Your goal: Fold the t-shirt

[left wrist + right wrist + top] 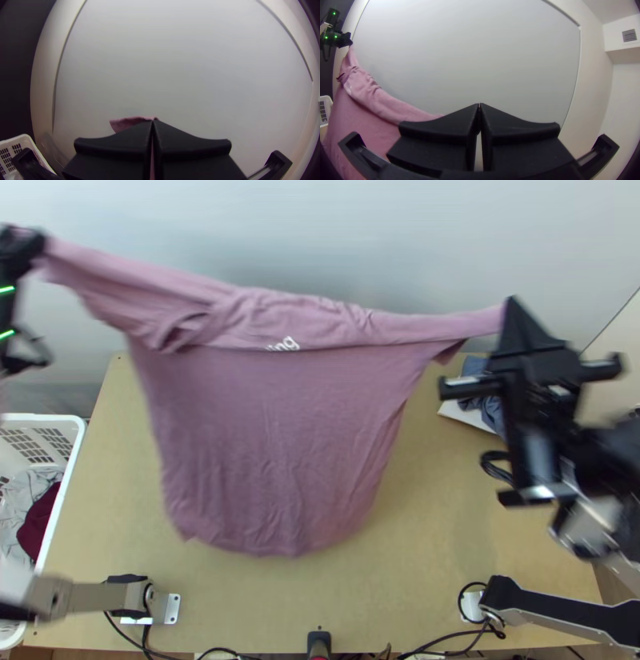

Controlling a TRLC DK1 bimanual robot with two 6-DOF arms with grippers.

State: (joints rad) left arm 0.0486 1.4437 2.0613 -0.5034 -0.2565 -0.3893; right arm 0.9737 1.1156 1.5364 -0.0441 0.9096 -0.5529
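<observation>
T-shirt: hanging in the air above the surface | left pincer, right pincer: both closed on its upper ends | purpose: we hold it taut, probably so creases drop out before folding

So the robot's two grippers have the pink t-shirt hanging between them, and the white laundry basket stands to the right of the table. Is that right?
Not quite: the top view shows the white laundry basket to the left of the table. The left gripper and right gripper do have the pink t-shirt hanging between them.
</observation>
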